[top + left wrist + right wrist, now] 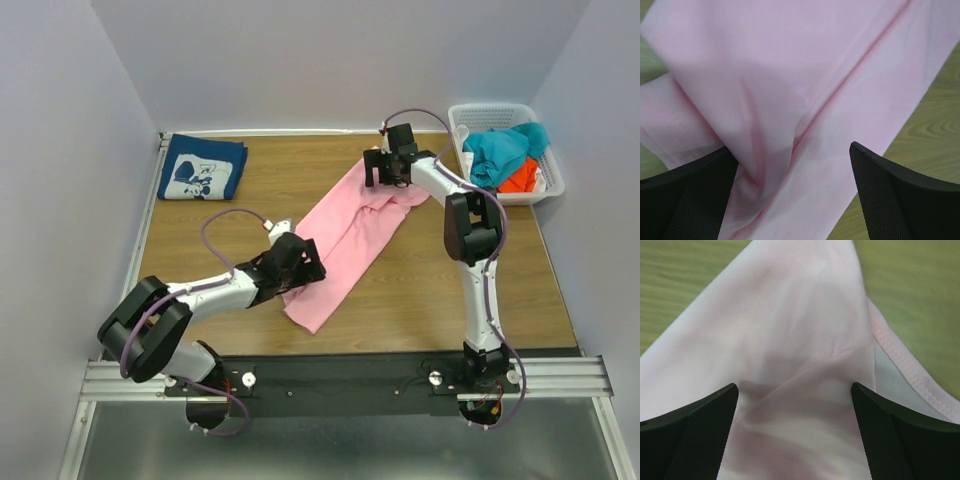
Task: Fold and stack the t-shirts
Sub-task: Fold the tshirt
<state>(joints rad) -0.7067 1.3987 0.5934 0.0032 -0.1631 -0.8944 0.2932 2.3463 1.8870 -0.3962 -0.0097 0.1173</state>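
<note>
The light pink t-shirt (345, 235) lies as a long diagonal strip on the wooden table, partly folded lengthwise. The navy t-shirt (203, 167) with a white cartoon print lies folded at the back left. My left gripper (303, 266) is at the pink shirt's near left edge. In the left wrist view it (792, 200) is open, with pink cloth (790, 75) between the wide-spread fingers. My right gripper (386, 172) is over the shirt's far end. In the right wrist view it (795, 435) is open, with a fold of pink cloth (790, 330) between its fingers.
A white basket (553, 182) at the back right holds teal (503, 148) and orange (520, 178) clothes. Grey walls close in the left, back and right sides. Bare wood (440, 290) shows beside the pink shirt.
</note>
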